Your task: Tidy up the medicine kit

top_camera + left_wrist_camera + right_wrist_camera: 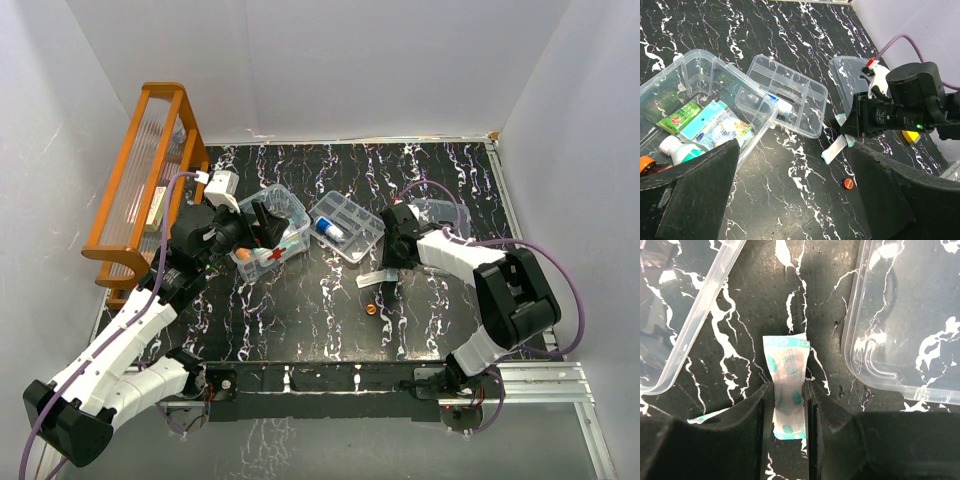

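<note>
While the right gripper (788, 395) is closed on a bandage packet (786, 357), squeezing its middle, I'd put us around halfway. The packet is down at the table (827, 290), in the gap between the divided tray (670, 315) and the lid (910, 315). I can't tell if it's off the surface.

Done, as far as I can see:
- medicine kit box (705, 65) sits left of centre and is already loaded: green packet (677, 117), blue-white carton (715, 125), white bottle (675, 147) and a brown bottle (647, 167) at the edge of the left wrist view
- tray is just beside the box, with one blue-tipped tube (777, 106) in a compartment

Left, my read:
- this packet goes into a tray compartment
- second strip (835, 147) is loose on the table near the right gripper
- small red cap (848, 183) is loose too, nearer the arm bases
- most tray compartments look bare
- tray isn't in the box, and the lid is off, lying flat on the far side of the right arm

Left gripper (794, 150) hangs over the box's near end, jaws wide, holding nothing.
</note>
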Available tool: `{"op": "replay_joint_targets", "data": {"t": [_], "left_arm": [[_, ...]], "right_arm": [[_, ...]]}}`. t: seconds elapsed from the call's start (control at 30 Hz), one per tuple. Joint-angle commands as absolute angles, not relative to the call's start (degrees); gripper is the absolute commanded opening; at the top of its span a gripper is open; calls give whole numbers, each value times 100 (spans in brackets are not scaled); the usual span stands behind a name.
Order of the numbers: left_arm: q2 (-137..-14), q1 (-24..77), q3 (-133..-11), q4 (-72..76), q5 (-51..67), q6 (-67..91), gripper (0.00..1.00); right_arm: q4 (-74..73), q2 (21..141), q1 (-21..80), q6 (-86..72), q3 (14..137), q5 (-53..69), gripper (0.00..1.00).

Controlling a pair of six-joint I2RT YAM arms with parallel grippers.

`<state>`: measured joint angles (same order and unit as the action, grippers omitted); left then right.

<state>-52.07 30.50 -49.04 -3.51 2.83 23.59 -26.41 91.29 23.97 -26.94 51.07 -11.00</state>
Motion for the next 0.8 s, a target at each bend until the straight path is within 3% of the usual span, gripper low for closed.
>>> {"op": "replay_joint_targets", "data": {"t": [0.0,0.43,0.77], "left_arm": [[-5090,3070,-5086,-274,257,2249,93],[-4898,3075,-5129,-393,-8,2194,93],[-4570,3071,-5133,-612,-211,2088,93]], "right_arm": [[-2163,8603,2380,-3181,5084,-1198,27],[-1624,7967,2482,-4623,5174,-740,30],[-1354,8494,3177,-5829,5425,-1851,31]]}}
